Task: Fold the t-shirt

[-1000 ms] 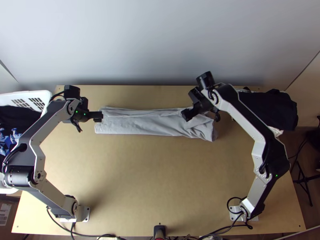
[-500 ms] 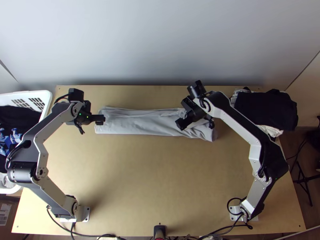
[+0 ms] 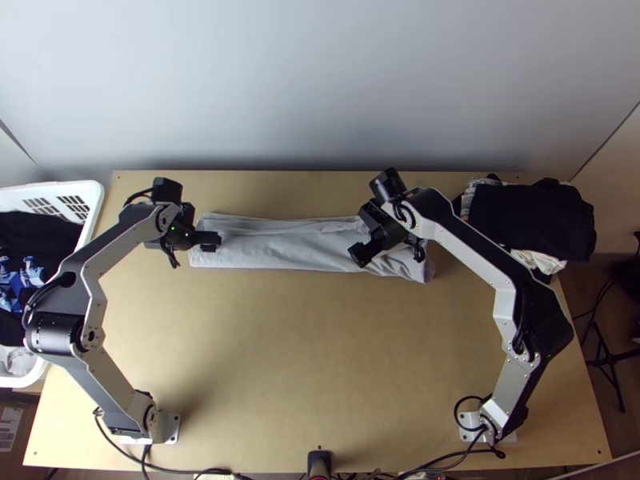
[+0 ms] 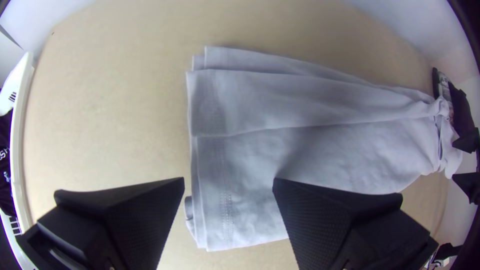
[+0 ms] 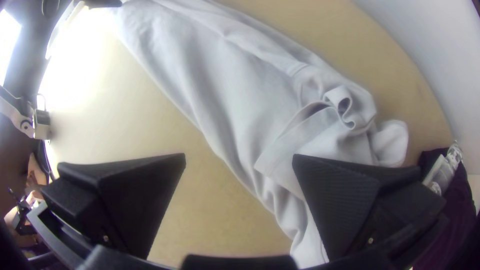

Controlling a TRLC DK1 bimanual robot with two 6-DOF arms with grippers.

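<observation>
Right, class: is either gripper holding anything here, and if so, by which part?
Nothing is held: left gripper and right gripper are both open at the t-shirt.

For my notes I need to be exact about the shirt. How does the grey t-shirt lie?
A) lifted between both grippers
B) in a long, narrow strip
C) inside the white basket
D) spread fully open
B, because the t-shirt lies as a long, narrow strip on the table, its far end crumpled near the open right gripper.

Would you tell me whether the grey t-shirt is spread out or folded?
Folded: the t-shirt lies as a long strip, layered edges at one end, bunched at the other.
</observation>
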